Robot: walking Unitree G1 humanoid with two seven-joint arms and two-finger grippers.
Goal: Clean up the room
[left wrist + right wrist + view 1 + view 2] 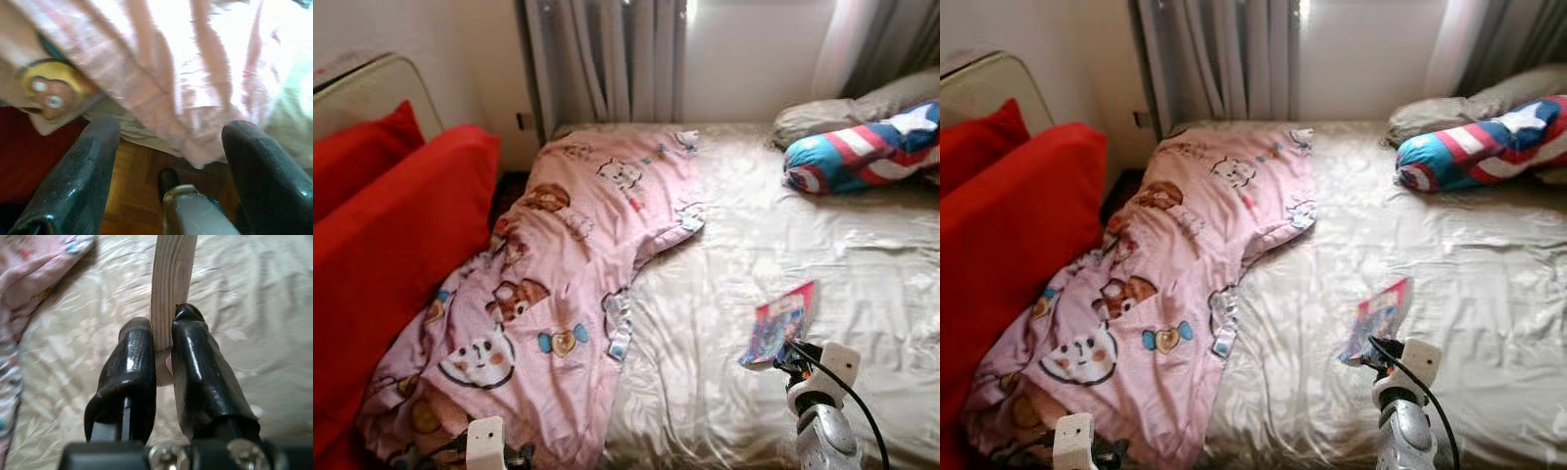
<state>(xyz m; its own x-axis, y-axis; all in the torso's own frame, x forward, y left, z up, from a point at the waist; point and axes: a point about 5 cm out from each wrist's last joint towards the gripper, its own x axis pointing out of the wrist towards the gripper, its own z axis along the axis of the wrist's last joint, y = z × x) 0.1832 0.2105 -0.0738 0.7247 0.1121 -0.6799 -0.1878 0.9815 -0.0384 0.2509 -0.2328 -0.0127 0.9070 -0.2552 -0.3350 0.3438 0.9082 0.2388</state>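
Here the book [780, 324] is a thin paperback with a bright pink and blue cover, its cream page edges showing as a bent stack in the right wrist view. It sits above the cream satin sheet of the bed [724, 284], near the robot's right side, tilted with one corner lifted. The right hand [164, 360] has its two black fingers [132, 367] closed tight on the book's lower edge, pages pinched between them, the silver arm reaching up from the lower edge of the head view. The left hand [168, 147] hangs low by the bed's near corner with its fingers spread wide, gripping nothing; beneath it lies what looks like wooden floor, though the view is blurred. A pink cartoon-print blanket [558, 284] covers the left half of the bed and droops over its edge. A red cushion [391, 235] leans alongside. A star-and-stripe bolster [862, 147] lies against a grey pillow [822, 113] at the far right.
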